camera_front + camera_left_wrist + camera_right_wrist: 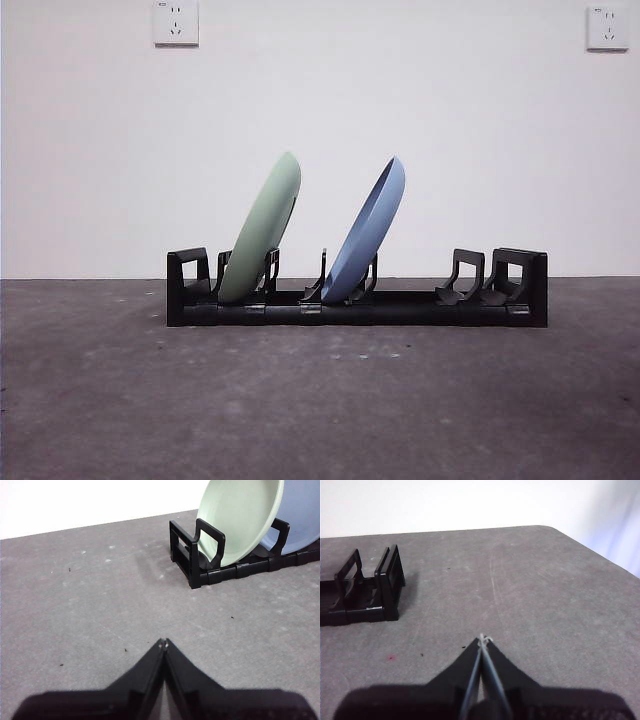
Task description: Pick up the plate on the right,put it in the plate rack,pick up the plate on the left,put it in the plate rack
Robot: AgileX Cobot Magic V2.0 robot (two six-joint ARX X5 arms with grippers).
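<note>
The black plate rack (356, 305) lies across the table in the front view. A pale green plate (262, 228) leans in its left slots and a blue plate (368, 230) leans in the middle slots, both tilted to the right. The left wrist view shows the green plate (240, 520) with the blue plate (302, 517) behind it, at the rack's end (200, 560). My left gripper (164, 642) is shut and empty, well short of that end. My right gripper (483, 639) is shut and empty, off the rack's other end (380, 587).
The rack's right slots (470, 275) hold nothing. Grey tabletop (320, 400) stretches in front of the rack. The table's rounded far corner (550, 528) shows in the right wrist view. A white wall with two sockets stands behind.
</note>
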